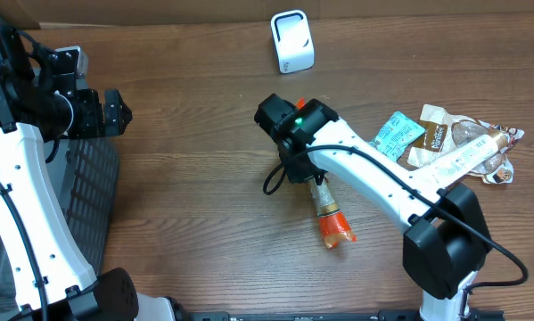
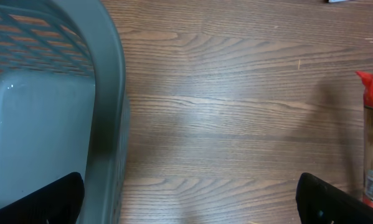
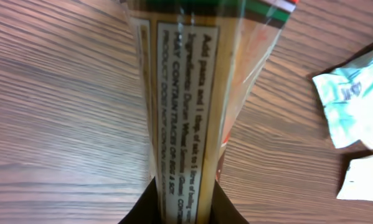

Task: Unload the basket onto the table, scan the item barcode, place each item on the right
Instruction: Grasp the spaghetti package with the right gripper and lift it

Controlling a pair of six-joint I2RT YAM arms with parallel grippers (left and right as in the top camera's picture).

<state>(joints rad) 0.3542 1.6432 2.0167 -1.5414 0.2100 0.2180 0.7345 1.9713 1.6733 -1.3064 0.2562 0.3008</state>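
- Pasta packet is at the middle of the table, its red end pointing near-right.
- Right gripper is clamped narrowly on the pasta packet, one finger on each side.
- Left gripper stands wide, holding nothing, at the left just beside the grey basket.
- White scanner stands at the far edge, well apart from the packet.
- Snack wrappers lie at the right.

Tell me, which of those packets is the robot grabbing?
The long pasta pack with the orange end, lying alone mid-table, clasped by the right gripper. The teal packet and the brown packet lie piled off to one side, untouched.
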